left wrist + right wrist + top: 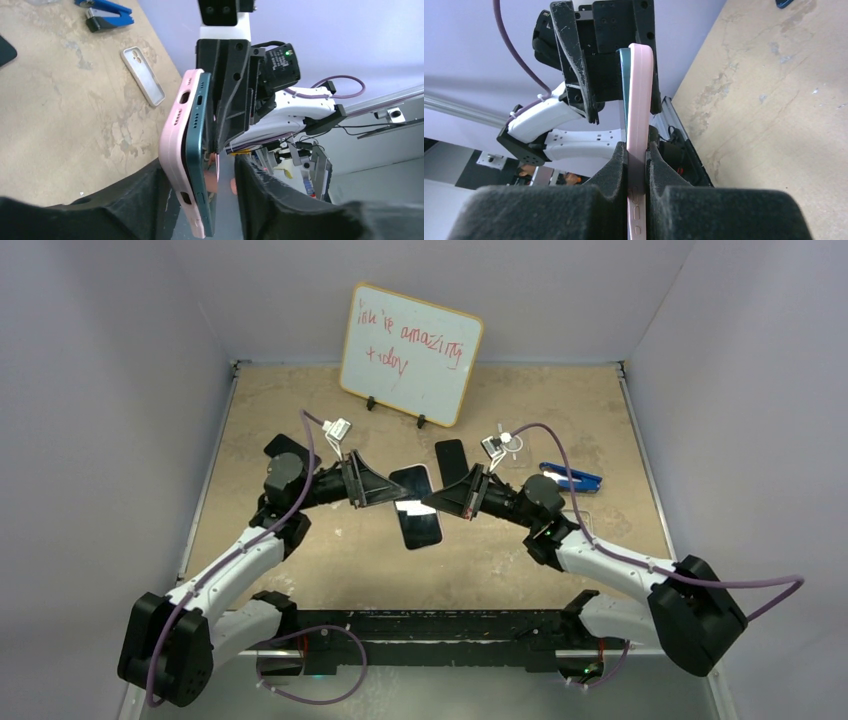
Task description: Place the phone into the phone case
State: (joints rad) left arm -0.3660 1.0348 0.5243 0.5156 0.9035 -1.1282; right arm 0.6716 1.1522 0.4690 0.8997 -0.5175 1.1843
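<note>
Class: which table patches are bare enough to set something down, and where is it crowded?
Bare: back-left corner beside the whiteboard; near strip between phone and mounting rail. Crowded: middle, round the phone, its case and the blue object.

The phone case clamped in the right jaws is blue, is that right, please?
Not quite: the phone case clamped in the right jaws is pink, not blue, as the right wrist view shows.
</note>
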